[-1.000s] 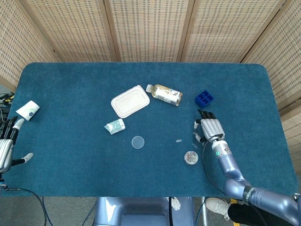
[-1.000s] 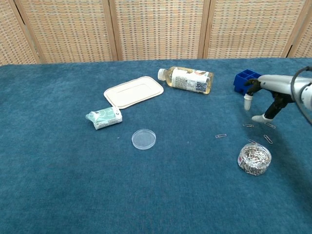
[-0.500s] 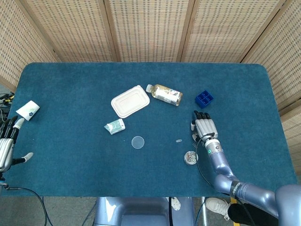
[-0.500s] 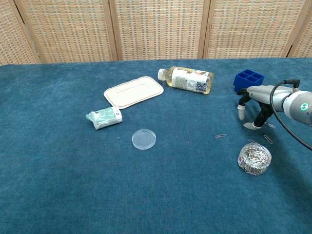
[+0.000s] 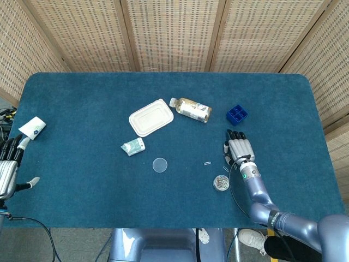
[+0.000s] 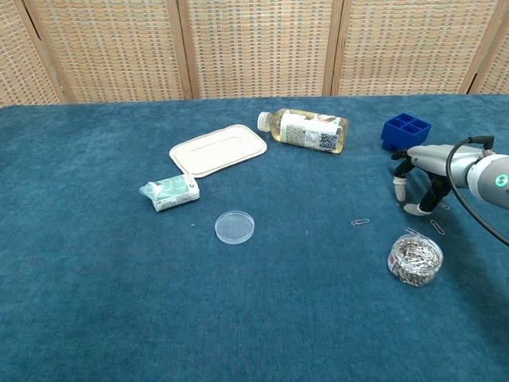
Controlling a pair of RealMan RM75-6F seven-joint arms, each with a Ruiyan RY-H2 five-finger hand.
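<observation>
We see the right hand (image 6: 417,171) low over the blue table (image 5: 82,109) at the right side, palm down, its fingers (image 5: 235,136) stretched and a little apart, with the tips bent toward the cloth. It holds nothing that we can make out. Loose paper clips (image 6: 437,226) lie just beside its fingertips, and one single paper clip (image 6: 360,221) lies to the left of it. The round container of paper clips (image 6: 414,259) stands near the hand, on its near side. The blue compartment box (image 6: 406,130) is just beyond the hand, on the far side. The left hand (image 5: 7,169) rests at the left edge of the table, with fingers straight and the thumb spread, and it is empty. A small paper cup (image 5: 32,127) lies close to it, on the far side.
</observation>
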